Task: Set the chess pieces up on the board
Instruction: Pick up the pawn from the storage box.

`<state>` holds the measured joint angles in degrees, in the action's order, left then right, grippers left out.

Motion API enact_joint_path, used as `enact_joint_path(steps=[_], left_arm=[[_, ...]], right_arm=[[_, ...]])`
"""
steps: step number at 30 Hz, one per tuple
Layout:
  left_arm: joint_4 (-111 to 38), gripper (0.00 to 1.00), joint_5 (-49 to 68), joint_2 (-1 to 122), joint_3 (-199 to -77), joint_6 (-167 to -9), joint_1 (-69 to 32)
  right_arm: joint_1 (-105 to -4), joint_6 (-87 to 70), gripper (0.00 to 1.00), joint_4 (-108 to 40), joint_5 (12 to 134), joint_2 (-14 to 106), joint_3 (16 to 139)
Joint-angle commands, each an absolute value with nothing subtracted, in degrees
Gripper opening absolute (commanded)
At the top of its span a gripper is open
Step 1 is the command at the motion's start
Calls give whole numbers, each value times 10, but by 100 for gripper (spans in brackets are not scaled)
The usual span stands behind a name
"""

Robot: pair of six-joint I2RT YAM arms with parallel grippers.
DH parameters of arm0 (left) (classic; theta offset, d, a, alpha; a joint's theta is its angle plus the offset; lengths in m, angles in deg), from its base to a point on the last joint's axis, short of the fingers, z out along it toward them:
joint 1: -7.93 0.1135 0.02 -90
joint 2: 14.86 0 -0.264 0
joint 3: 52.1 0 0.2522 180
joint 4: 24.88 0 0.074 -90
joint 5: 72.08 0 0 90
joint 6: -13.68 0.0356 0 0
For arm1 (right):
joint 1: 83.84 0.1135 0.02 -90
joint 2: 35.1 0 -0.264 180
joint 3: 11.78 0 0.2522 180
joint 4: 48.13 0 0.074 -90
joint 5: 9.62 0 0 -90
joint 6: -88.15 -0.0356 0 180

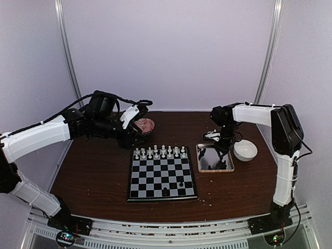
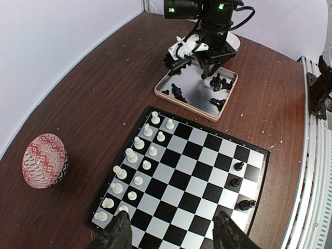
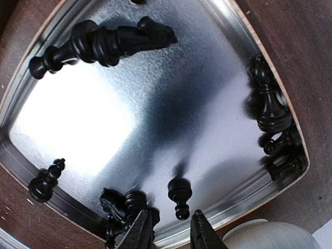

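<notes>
Left claw (image 2: 171,220) wide apart, empty, above board (image 2: 193,171) edge. Right claw (image 3: 168,223) slightly apart, gripping nothing, just beside black pawn (image 3: 179,193) in tray (image 3: 155,104). White pieces (image 2: 136,166) in two rows on board.

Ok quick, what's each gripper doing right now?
Left gripper: open, empty, above the black-and-silver chequered chessboard.
Right gripper: slightly open, nothing gripped, tips near a small black pawn in the shiny metal tray.
</notes>
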<state>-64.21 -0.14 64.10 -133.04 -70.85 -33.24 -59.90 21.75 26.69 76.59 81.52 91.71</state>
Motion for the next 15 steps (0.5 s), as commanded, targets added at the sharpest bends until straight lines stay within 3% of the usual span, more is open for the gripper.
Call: enact_joint_path(steps=[1, 15], left_arm=[[-633, 55, -4, 640, -1339, -714, -327], [-633, 54, -5, 643, -1340, -714, -328]], right_arm=[[-606, 208, 27, 257, 768, 831, 934], [-613, 203, 19, 273, 758, 862, 962]])
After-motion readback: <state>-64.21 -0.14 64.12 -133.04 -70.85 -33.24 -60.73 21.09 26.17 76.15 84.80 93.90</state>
